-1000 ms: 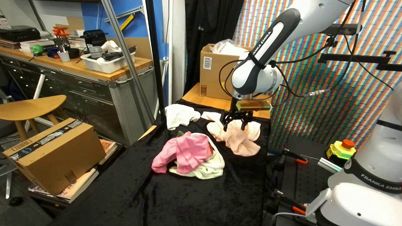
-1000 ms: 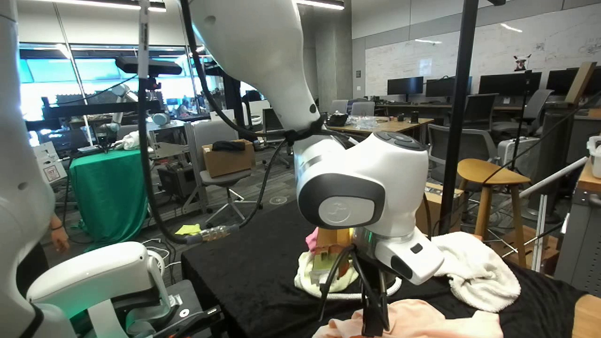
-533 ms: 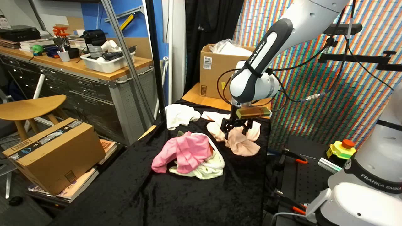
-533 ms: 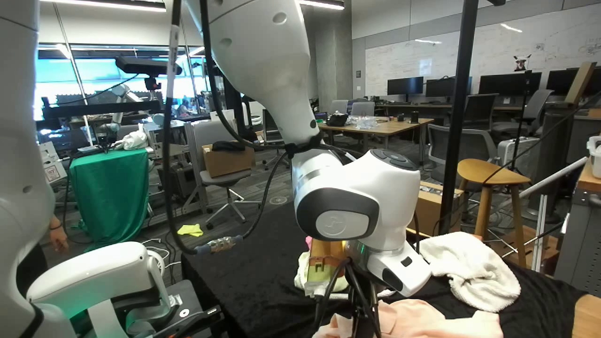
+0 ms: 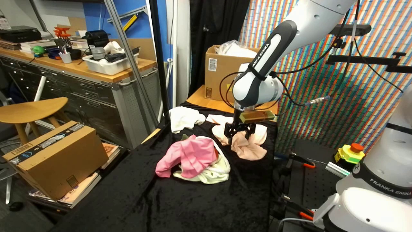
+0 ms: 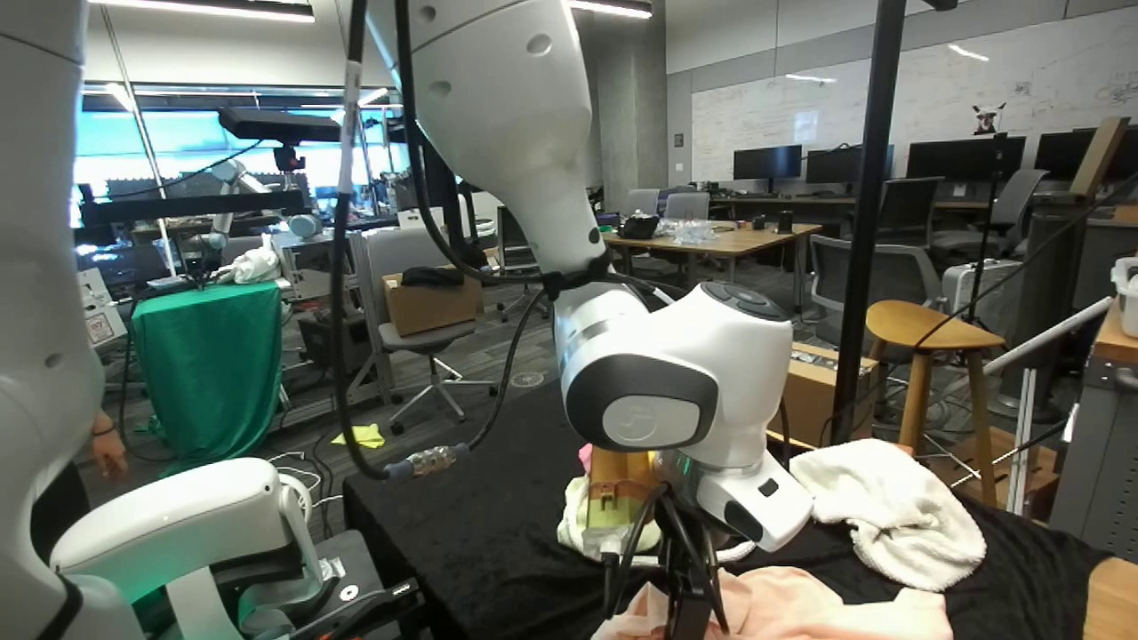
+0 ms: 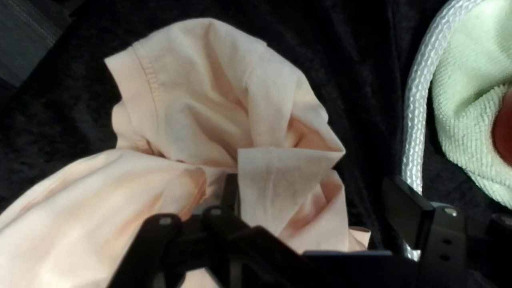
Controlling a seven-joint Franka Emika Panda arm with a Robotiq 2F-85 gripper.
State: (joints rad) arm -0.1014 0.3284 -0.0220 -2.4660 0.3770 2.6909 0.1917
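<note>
My gripper [image 5: 238, 138] points down at a crumpled peach cloth [image 5: 249, 150] on the black-covered table. In the wrist view the gripper [image 7: 318, 202] is open. One finger is in the folds of the peach cloth [image 7: 192, 100], and the other is over the black cover beside it. A raised fold of the cloth stands between the fingers and is not pinched. In an exterior view the gripper [image 6: 689, 609] is at the bottom edge, partly hidden by cables, with the peach cloth [image 6: 827, 604] around it.
A pink cloth [image 5: 190, 158] lies on a pale green cloth [image 5: 212, 176], with a white cord-like rim [image 7: 416, 100] and something dark red [image 7: 505, 128] there. A white cloth [image 5: 185, 119] lies behind. A cardboard box [image 5: 219, 75] stands at the back. A black pole [image 5: 160, 64] rises at the table's edge.
My gripper has come down into the peach cloth, then shifted slightly left in the exterior view that shows the pink cloth fully. It stays open. The cloths look unmoved.
</note>
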